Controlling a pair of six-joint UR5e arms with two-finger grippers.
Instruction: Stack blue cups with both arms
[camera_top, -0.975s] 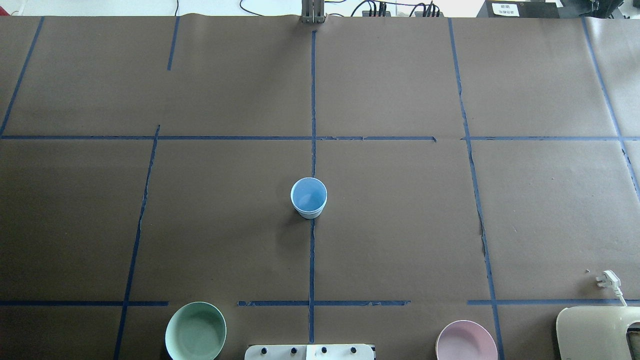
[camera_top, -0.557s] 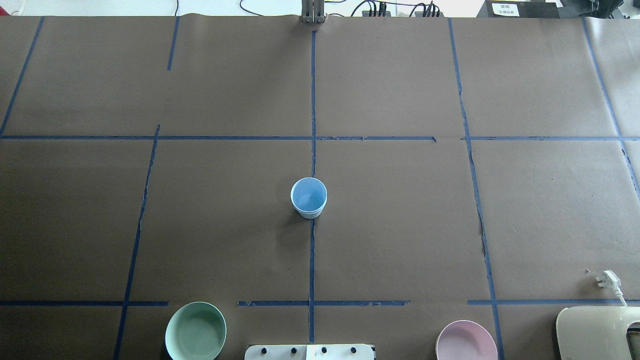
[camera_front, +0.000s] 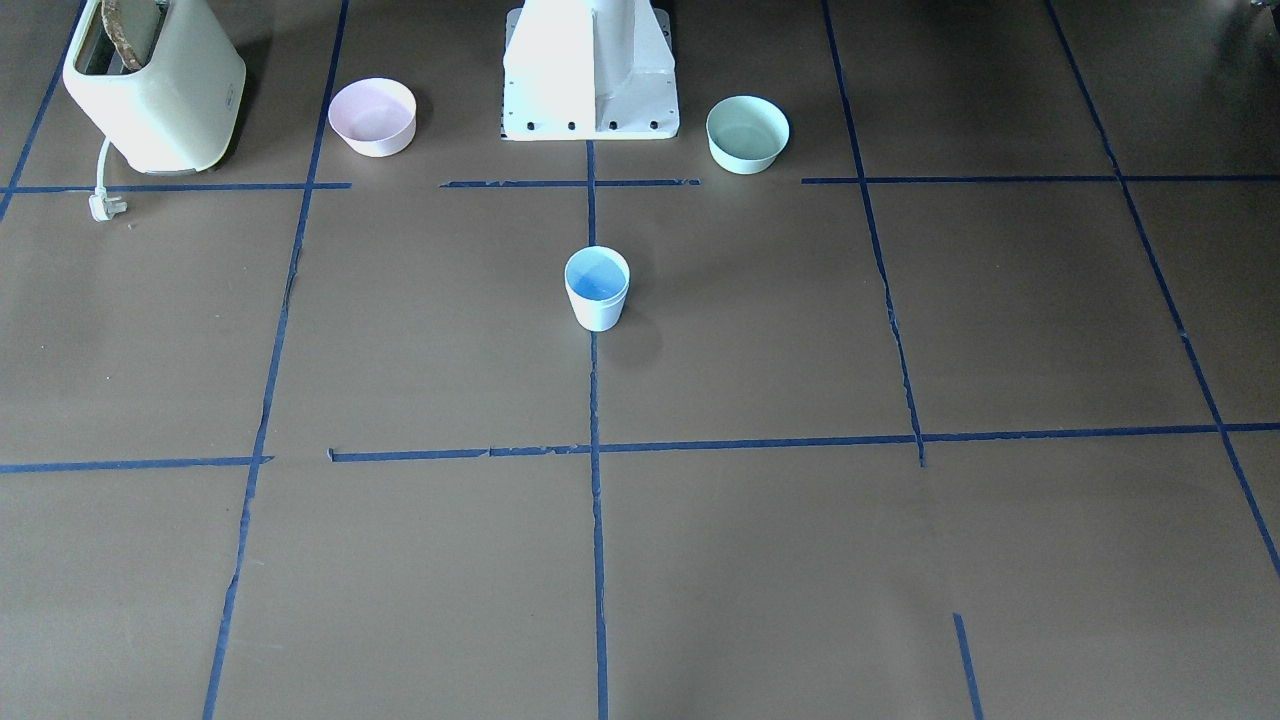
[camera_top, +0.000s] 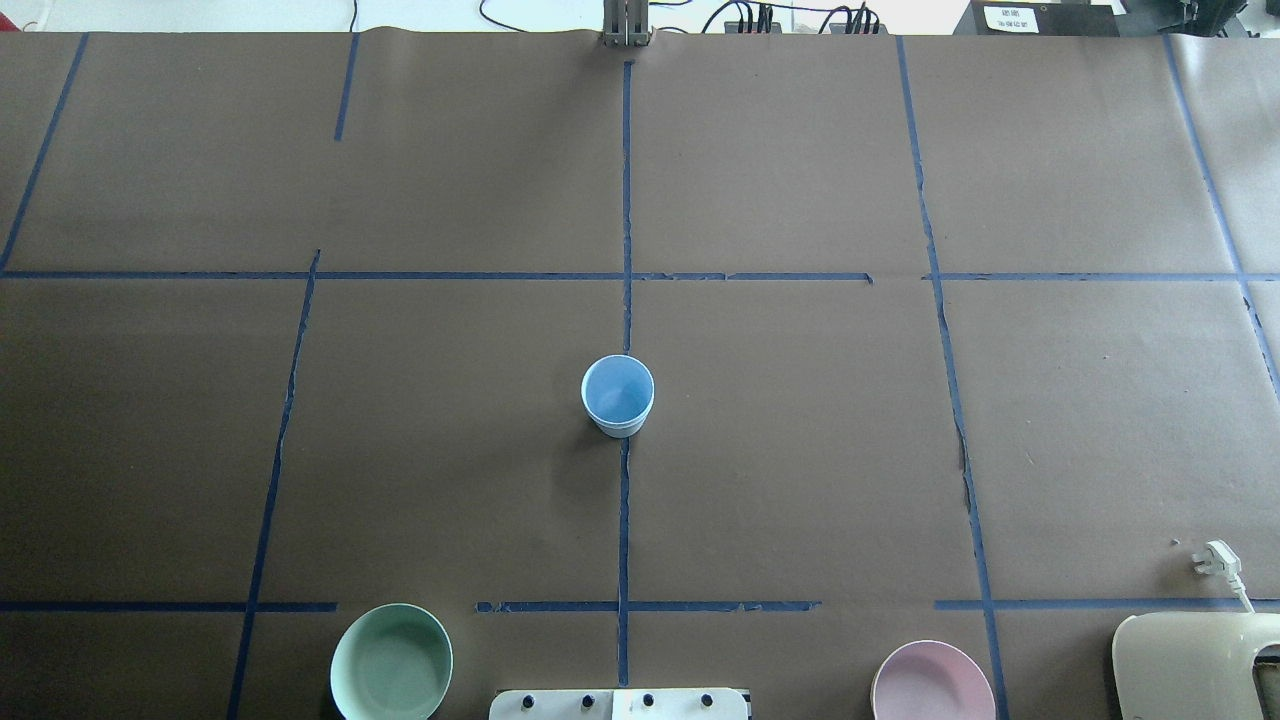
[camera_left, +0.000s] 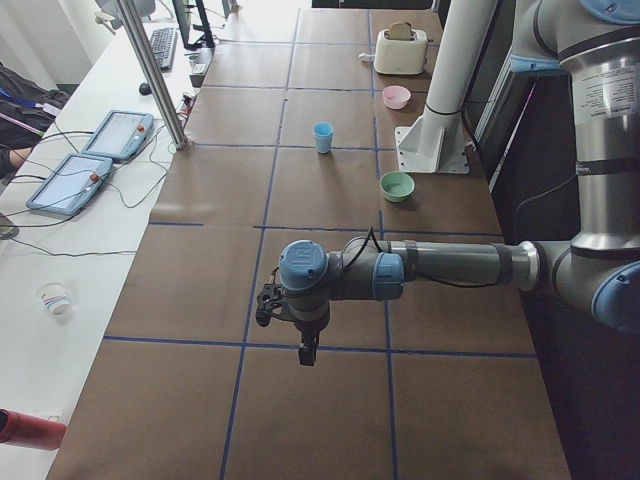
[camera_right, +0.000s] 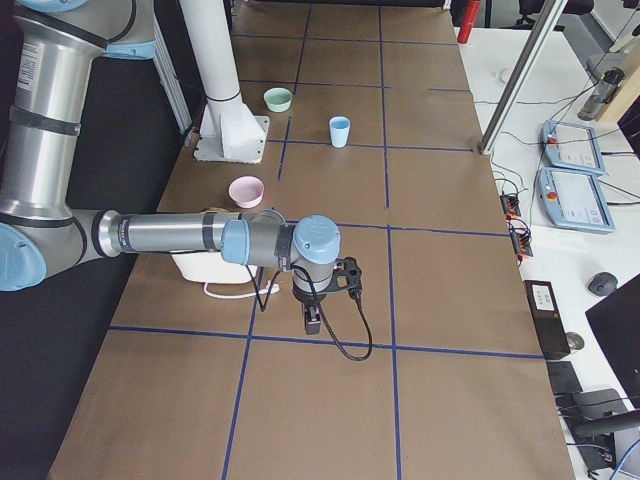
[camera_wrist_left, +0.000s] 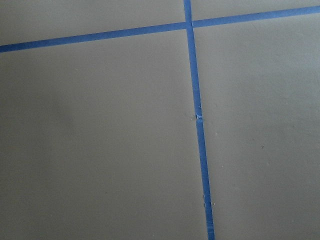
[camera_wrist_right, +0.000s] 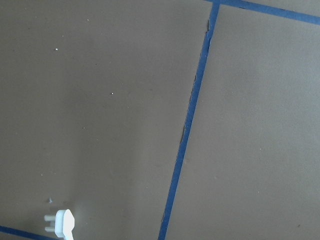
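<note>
- At the middle of the table (camera_top: 800, 450), on the central tape line (camera_top: 623, 520), we note one blue cup (camera_top: 618, 395) standing upright, mouth up, well apart from both arms.
- Its inside shows bright blue and holds nothing loose. We see a single outline only and cannot tell whether a second cup sits nested in it.
- Near the pedestal base (camera_front: 590, 90), a mint-green bowl (camera_front: 747, 133) sits on the robot's left and a pink bowl (camera_front: 372, 116) on its right. Both are upright and empty.
- In the overhead view both bowls are cut off by the lower edge.
- A cream toaster (camera_front: 155, 85) stands beyond the pink bowl with something brown in its slot, though we cannot make out what. Its white plug (camera_front: 103, 207) lies loose on the paper beside it.
- The left arm (camera_left: 440, 265) reaches out level over the table's left end, with the left gripper (camera_left: 305, 357) hanging downward above the paper.
- The right arm (camera_right: 170, 235) does likewise at the other end, and the right gripper (camera_right: 313, 327) points down near the toaster, which the arm partly hides.
- Both grippers appear in the side views only, small and dark. We cannot tell whether their fingers are spread or closed, and we see nothing in either.
- The wrist cameras show only brown paper and tape, and the right one also catches the plug.
</note>
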